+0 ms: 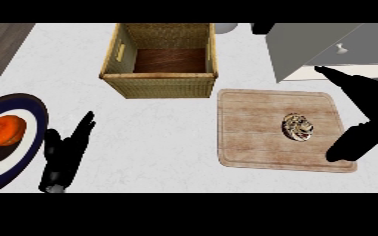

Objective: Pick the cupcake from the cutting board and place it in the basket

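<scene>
A: Where is the small round brown-and-white cupcake (pixel 297 127) found?

B: It is seen on the pale rectangular wooden cutting board (pixel 258 140), right of centre, apart from the square woven wicker basket (pixel 159 84) on the white bench (pixel 170 135).

A: And the hands?

B: The right hand (pixel 354 130) is spread beside the cupcake, fingers apart, nothing held. The left hand (pixel 63 155) is rested at lower left, fingers straight, beside a dark-rimmed plate (pixel 29 130) carrying an orange item (pixel 11 130).

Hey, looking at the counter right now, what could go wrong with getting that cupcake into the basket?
The right hand is open beside the cupcake, not around it; closing off-centre might tip or push it along the cutting board. The basket has tall walls, so a low carry could clip its rim.
</scene>
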{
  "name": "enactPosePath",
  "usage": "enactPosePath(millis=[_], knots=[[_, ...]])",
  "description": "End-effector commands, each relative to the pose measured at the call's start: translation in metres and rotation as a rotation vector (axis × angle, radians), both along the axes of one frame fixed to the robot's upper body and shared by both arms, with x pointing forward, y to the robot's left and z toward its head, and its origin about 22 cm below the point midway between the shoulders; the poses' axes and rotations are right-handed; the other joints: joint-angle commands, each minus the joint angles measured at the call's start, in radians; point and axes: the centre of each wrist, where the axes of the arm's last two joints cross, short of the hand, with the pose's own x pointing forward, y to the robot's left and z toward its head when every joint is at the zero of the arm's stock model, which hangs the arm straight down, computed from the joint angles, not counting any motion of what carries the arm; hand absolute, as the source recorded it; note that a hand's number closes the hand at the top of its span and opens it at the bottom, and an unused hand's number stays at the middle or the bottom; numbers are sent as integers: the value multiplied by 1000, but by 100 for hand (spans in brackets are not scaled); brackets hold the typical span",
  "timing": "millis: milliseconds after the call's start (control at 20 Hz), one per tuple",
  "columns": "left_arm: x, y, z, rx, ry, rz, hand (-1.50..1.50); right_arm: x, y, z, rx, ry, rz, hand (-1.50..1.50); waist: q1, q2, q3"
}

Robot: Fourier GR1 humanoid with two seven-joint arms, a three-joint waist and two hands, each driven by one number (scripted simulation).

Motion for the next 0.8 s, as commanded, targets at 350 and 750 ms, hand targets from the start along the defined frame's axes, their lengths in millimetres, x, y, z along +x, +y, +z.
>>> enactPosePath(millis=[350, 750], knots=[[-22, 9, -9, -9, 136, 14, 0, 10, -21, -40, -14, -16, 2, -150, 4, 8, -10], [-23, 6, -15, -11, 131, 39, 0, 1, -5, -71, 7, -26, 3, -150, 0, 7, -11]])
